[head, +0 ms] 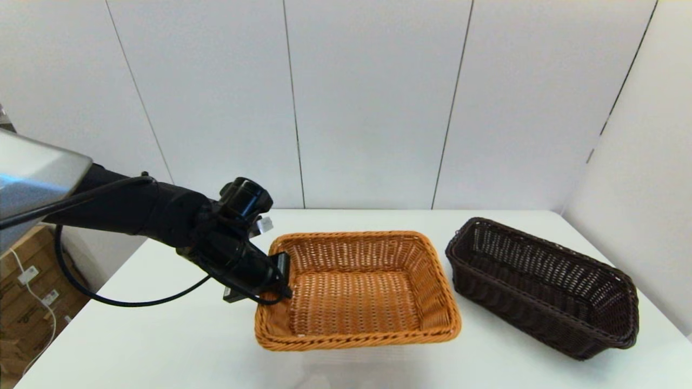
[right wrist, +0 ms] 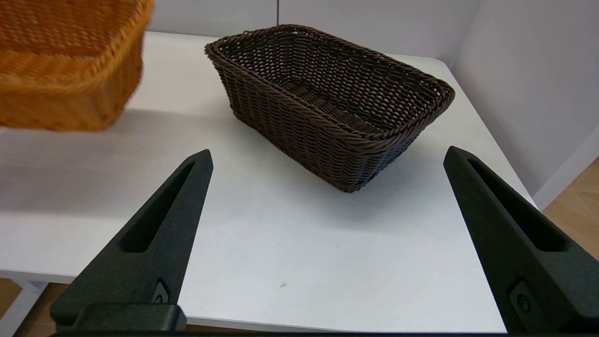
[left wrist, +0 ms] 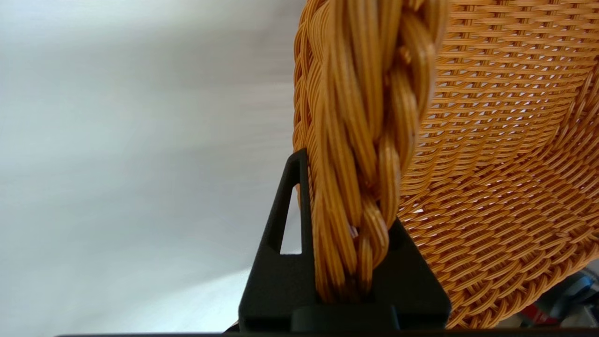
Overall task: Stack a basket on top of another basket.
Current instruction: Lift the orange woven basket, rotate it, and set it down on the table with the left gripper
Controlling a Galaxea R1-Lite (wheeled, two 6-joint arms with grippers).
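Note:
My left gripper [head: 281,276] is shut on the braided rim of the orange-tan basket [head: 432,281] at its left short end. In the left wrist view the rim [left wrist: 360,140] runs between the two black fingers [left wrist: 290,196]. This basket hangs tilted at the table's middle and looks slightly raised, with a shadow under it. The dark brown basket [head: 540,302] rests on the table to its right, apart from it and empty. My right gripper [right wrist: 327,154] is open with nothing between its fingers. It sits low by the table's front edge, facing the dark brown basket [right wrist: 304,121], with the orange-tan basket [right wrist: 61,70] off to one side.
The white table [head: 162,335] ends at white wall panels [head: 367,108] behind and on the right. Cardboard boxes [head: 27,292] stand on the floor beyond its left edge. The left arm's black cable [head: 124,301] loops over the table's left part.

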